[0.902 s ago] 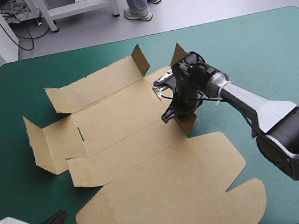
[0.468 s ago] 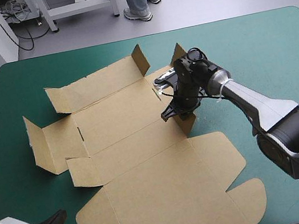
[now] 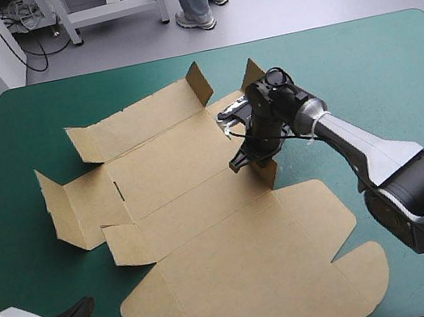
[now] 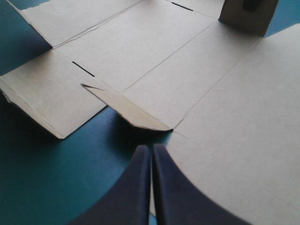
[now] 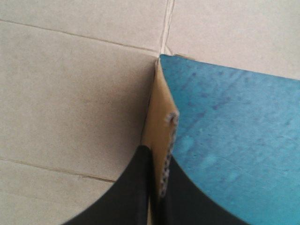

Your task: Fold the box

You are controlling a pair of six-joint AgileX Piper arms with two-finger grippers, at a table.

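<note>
Barely started: box (image 3: 209, 233) mostly flat, right gripper (image 3: 255, 159) pinching one side flap (image 5: 159, 117) upright, left gripper (image 4: 151, 149) closed, empty.

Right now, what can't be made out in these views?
High view: the right pincer covers its grip on the box.
Right wrist view: its black fingers hide the held flap's lower part.
Left wrist view: the frame's edge cuts off the far raised flap.
</note>
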